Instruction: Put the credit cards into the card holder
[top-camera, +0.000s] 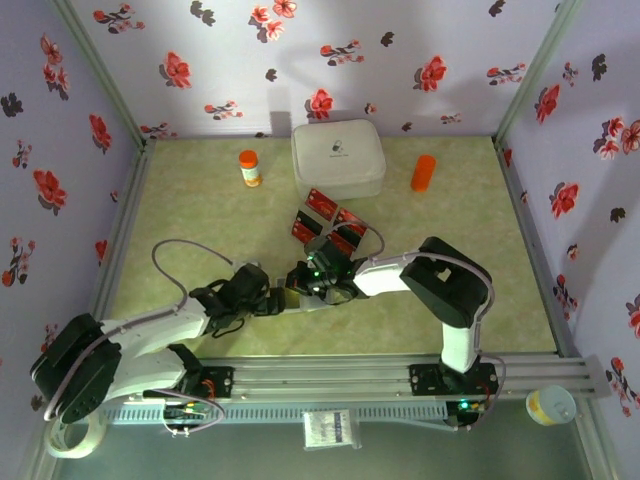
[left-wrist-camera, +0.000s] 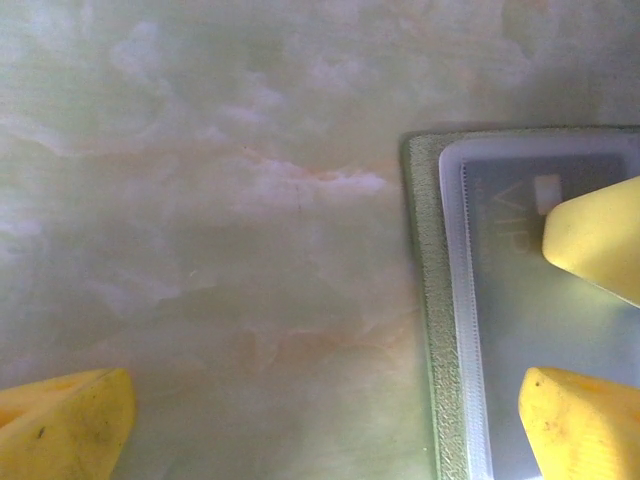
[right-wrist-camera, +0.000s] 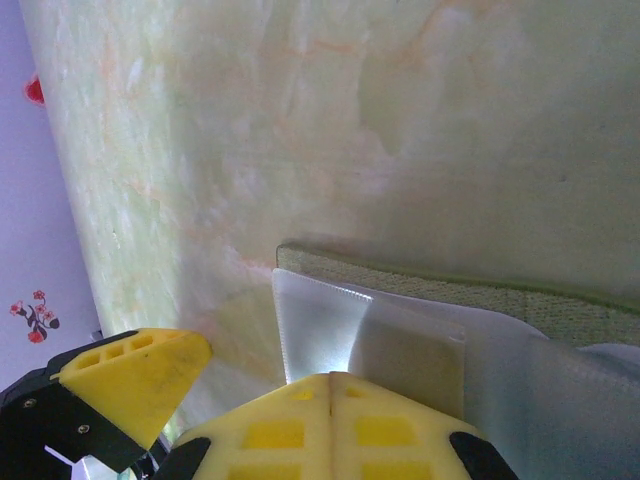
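Tape roll (top-camera: 72, 438): one, at the near left corner beyond the table.
Left gripper (left-wrist-camera: 325, 410): jaws spread wide and holding nothing. One yellow fingertip (left-wrist-camera: 70, 420) is over bare table, the other over the holder's pocket, and both are cropped by the wrist view.
Bottle (top-camera: 249, 168): one, upright with an orange cap, far left of the white case. Its label is too small to read.
Card holder (left-wrist-camera: 432, 330): lies flat near the table's (top-camera: 190, 210) front middle, between the two grippers. Its olive edge and clear pocket show, but the rest runs out of view. From above it is almost covered by the grippers.
Card in pocket (left-wrist-camera: 520, 300): one, greyed by the plastic, lettering faint.
Credit cards (top-camera: 322, 205): four red ones countable, loose just in front of the case. The nearest is partly under the right wrist.
White case (top-camera: 338, 158): one, at the back.
Right gripper (right-wrist-camera: 330, 385): fingertips pressed together at the pocket's edge. Whether they pinch anything thin cannot be told.
Orange cylinder (top-camera: 424, 172): one, right of the case.
Tub (top-camera: 550, 405): one, off the table's near right.
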